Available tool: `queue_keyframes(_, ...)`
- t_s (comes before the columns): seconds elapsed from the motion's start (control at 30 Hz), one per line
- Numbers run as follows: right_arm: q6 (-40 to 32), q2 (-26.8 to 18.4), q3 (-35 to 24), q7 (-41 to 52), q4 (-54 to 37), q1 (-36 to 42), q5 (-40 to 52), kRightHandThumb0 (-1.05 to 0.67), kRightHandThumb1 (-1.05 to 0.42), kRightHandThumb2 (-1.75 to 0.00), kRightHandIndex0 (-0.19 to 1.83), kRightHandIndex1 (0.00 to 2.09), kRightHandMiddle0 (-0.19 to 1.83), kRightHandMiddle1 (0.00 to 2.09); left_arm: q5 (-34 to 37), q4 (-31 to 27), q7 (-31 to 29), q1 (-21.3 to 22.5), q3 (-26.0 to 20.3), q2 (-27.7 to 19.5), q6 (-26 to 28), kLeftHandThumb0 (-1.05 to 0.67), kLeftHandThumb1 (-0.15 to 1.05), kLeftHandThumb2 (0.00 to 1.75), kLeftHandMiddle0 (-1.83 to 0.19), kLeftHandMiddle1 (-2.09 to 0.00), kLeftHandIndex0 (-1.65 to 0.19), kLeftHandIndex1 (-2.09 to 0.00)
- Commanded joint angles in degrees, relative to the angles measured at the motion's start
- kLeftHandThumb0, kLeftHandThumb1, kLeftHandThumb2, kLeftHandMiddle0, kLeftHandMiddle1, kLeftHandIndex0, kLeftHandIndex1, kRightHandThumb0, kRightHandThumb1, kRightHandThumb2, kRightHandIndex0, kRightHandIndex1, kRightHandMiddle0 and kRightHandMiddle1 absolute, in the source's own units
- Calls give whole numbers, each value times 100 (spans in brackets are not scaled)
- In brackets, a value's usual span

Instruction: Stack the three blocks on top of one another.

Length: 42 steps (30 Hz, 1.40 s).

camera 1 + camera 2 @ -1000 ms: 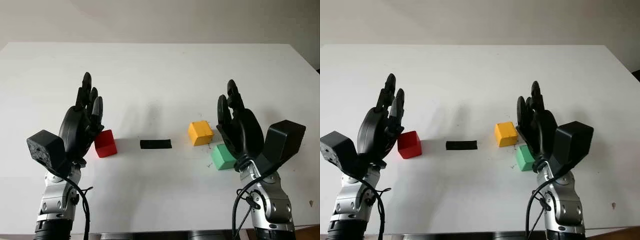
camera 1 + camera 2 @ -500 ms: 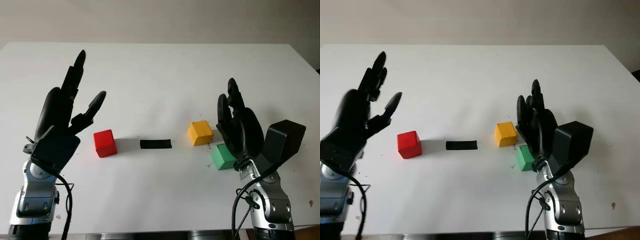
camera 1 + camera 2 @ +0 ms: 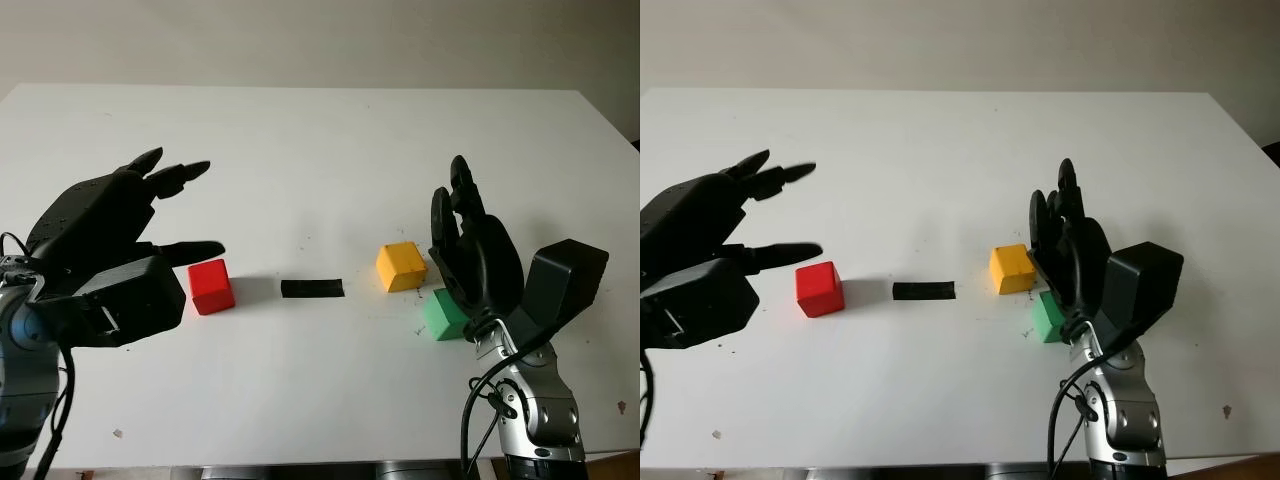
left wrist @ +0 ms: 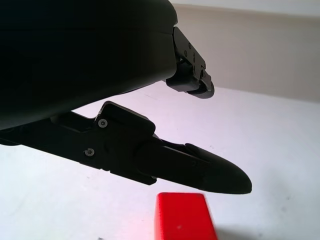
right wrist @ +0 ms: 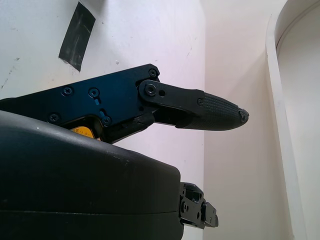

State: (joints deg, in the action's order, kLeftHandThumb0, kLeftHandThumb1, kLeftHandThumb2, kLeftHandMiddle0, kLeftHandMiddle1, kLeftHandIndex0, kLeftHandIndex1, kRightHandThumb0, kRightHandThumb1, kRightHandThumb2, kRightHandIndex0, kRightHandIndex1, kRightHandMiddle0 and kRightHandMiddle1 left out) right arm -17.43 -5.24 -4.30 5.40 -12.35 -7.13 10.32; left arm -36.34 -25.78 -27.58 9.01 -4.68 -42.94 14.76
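1. Left hand [image 3: 110, 235] hovers empty, holding nothing, just left of my red block [image 3: 210, 286]
2. Right hand [image 3: 475, 255], also empty, stands beside the green block [image 3: 443, 314] and yellow block [image 3: 401, 266]

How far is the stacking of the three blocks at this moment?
Done: nothing; no block is stacked. The red block, yellow block and green block all sit on the white table, red apart from the others, with a black tape strip between.
In hand: nothing. The left hand is open beside the red block; the right hand is open next to the green and yellow ones.
Left: every pick and both stackings.
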Motion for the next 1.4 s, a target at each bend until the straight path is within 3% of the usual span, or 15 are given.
queue_keyframes(0.0,-43,-12,5,-19,-131,-43,-17,-65,-105,-61,-19,0,-19,3,-88,52,-85,138,88,-197,-126,-90,103,7,-10,-7,-43,-12)
queue_keyframes(0.47,-90,31,16,-64,-129,-38,-42,-69,-105,-58,-19,0,-19,4,-951,89,-1031,444,591,-390,170,-94,104,7,-3,-4,-34,-7)
queue_keyframes(0.97,-50,13,-7,20,-128,-9,6,-68,-105,-58,-19,0,-19,2,-1229,203,-1292,323,881,-347,-85,-92,105,9,0,-5,-36,-8)
queue_keyframes(1.27,-4,8,-14,55,-100,-13,5,-68,-105,-58,-19,0,-19,1,-1968,182,-1239,239,1163,-251,3,-87,105,10,-3,-6,-46,-15)
queue_keyframes(1.3,8,4,-14,70,-100,-9,11,-68,-105,-59,-19,0,-19,0,-2019,189,-1207,225,1174,-241,-23,-87,105,9,-5,-6,-40,-34)
queue_keyframes(1.37,10,-1,-19,80,-94,-14,7,-68,-105,-59,-19,0,-19,0,-2152,199,-1106,173,1199,-215,-77,-85,105,9,-9,-6,-7,-118)
